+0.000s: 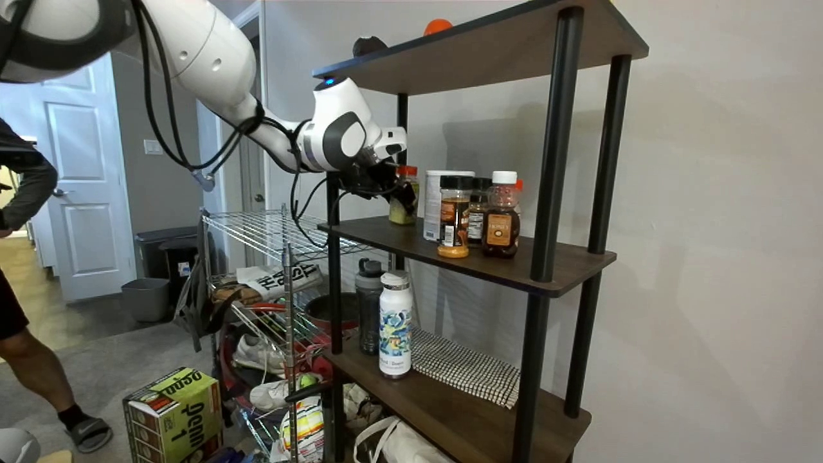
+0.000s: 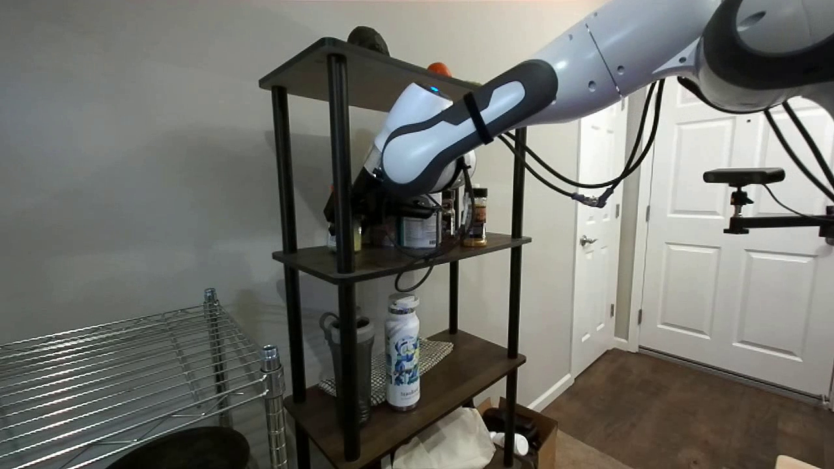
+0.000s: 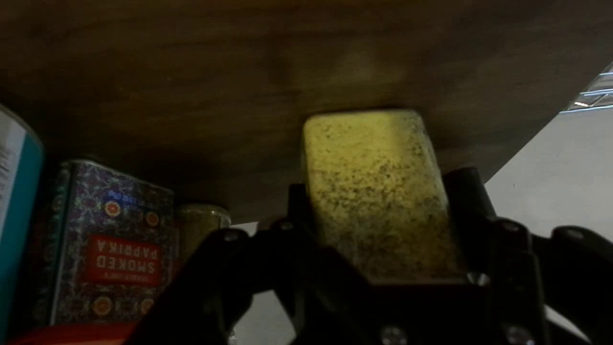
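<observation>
A bottle of yellow, dark-speckled seasoning (image 3: pixel 378 191) stands between the fingers of my gripper (image 3: pixel 385 203) in the wrist view, one finger along each side. The jaws are shut on it. Its red cap shows in an exterior view, where the bottle (image 1: pixel 402 213) is upright at the far-left end of the middle shelf (image 1: pixel 411 235). Its base is at or very near the board; I cannot tell whether it touches. A smoked paprika tin (image 3: pixel 115 239), a small jar (image 3: pixel 201 223) and a white-and-teal canister (image 3: pixel 17 191) are beside it in the wrist view.
A black-capped spice bottle (image 1: pixel 454 222) and a syrup-coloured bottle (image 1: pixel 501 222) share the shelf. Black posts (image 2: pixel 342 163) and the top board (image 1: pixel 488 58) frame the arm closely. Below are a white bottle (image 1: pixel 395 328) and a grey shaker (image 1: pixel 369 308). A wire rack (image 2: pixel 130 365) adjoins.
</observation>
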Motion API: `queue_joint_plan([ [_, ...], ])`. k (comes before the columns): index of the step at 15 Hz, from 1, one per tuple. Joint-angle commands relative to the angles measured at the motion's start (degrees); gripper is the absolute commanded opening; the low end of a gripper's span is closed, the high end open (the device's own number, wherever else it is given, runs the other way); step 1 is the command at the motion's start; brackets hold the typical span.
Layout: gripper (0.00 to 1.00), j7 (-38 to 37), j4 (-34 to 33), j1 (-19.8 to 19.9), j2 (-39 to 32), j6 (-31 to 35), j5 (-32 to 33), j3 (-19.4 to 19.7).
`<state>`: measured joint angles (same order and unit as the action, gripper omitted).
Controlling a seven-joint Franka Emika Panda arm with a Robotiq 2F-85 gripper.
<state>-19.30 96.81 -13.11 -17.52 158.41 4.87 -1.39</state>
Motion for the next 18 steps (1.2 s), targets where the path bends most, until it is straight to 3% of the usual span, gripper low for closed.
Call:
queue_joint_plan([
  [1,0.42,2.09,6.9,0.83,5.28,1.67,-0.27,-0.62],
  [18,0.42,0.83,17.38,0.62,13.2,5.56,0.71,1.22],
])
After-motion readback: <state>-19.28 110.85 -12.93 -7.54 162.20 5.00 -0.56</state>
